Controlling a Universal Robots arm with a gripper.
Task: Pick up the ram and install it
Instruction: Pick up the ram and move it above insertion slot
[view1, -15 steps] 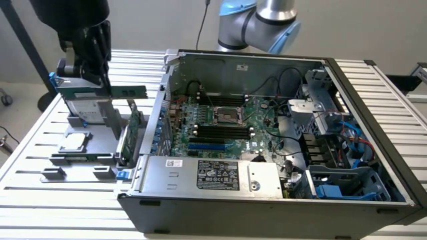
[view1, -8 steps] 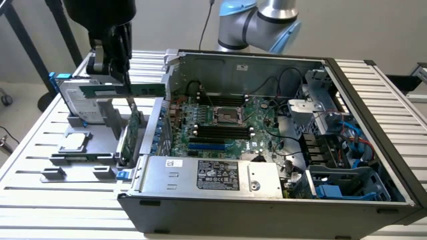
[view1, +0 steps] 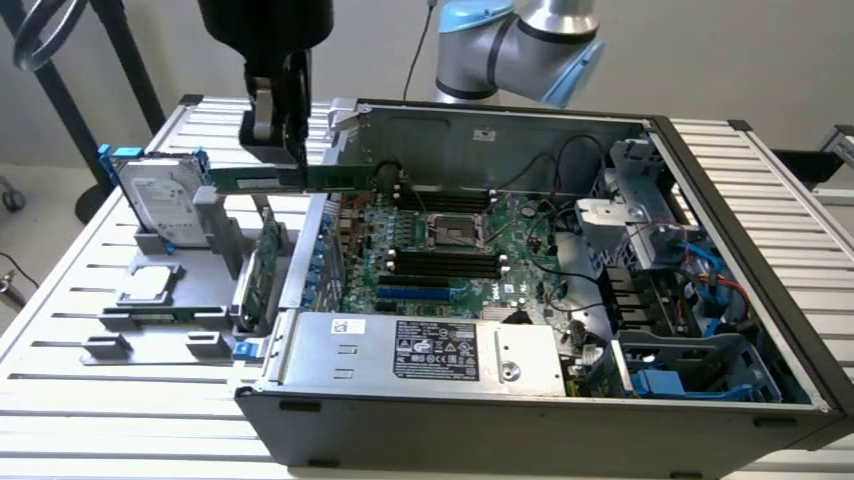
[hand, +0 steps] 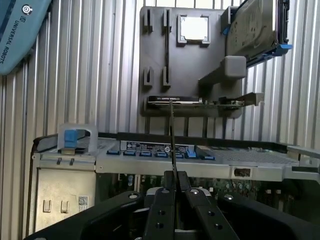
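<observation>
My gripper (hand: 175, 177) is pinched almost closed on the ram (view1: 340, 177), held level in the air over the wall of the open computer case (view1: 747, 330) on the exterior view's left. That view shows its long green face. In the wrist view it is a thin edge-on line between the fingers.

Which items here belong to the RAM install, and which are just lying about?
In the job: the ram, clamped in the gripper; the motherboard's black slots.
Lying about: hard drive, processor chip, expansion card, on the grey holder.
</observation>
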